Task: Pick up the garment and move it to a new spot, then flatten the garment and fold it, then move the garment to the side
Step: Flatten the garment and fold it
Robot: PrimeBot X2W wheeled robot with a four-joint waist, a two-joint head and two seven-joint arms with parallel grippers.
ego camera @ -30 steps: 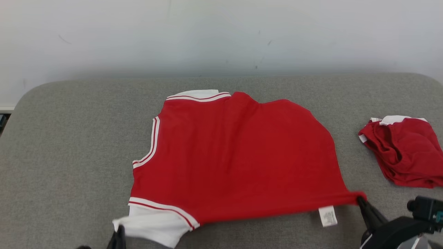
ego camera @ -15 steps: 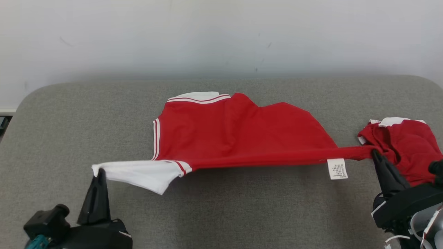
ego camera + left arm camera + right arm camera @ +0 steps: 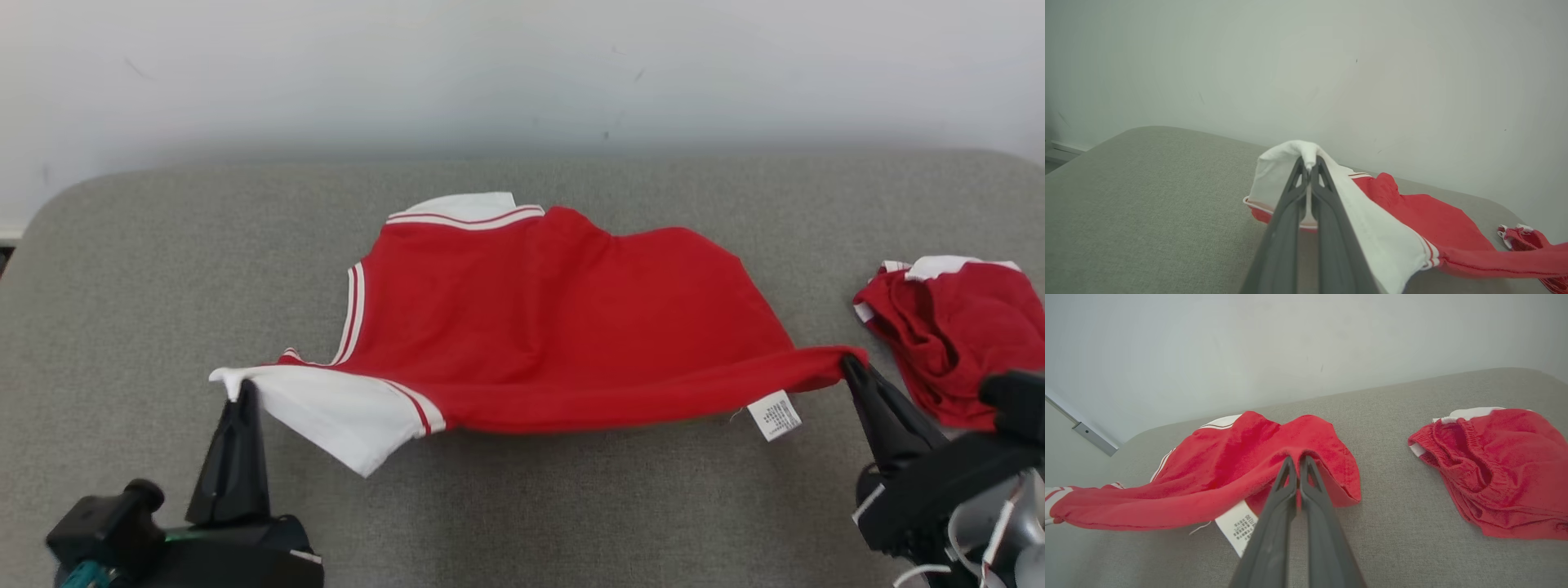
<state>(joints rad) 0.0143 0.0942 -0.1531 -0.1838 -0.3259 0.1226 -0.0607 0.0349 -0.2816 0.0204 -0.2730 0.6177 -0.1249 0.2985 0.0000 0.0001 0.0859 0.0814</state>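
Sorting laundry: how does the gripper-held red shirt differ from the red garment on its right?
The red shirt is spread out, pinched by the left gripper and right gripper; the small garment lies crumpled, untouched. The red shirt is larger than the small garment. Both are red, white-trimmed.

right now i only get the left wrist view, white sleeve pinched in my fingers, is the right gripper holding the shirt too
Observer: yes, the right gripper is shut on the red bottom corner of the shirt, the end opposite your sleeve.
Operator: anything dangling over there
Observer: a white label hangs from the hem, right beside that gripper's tip.
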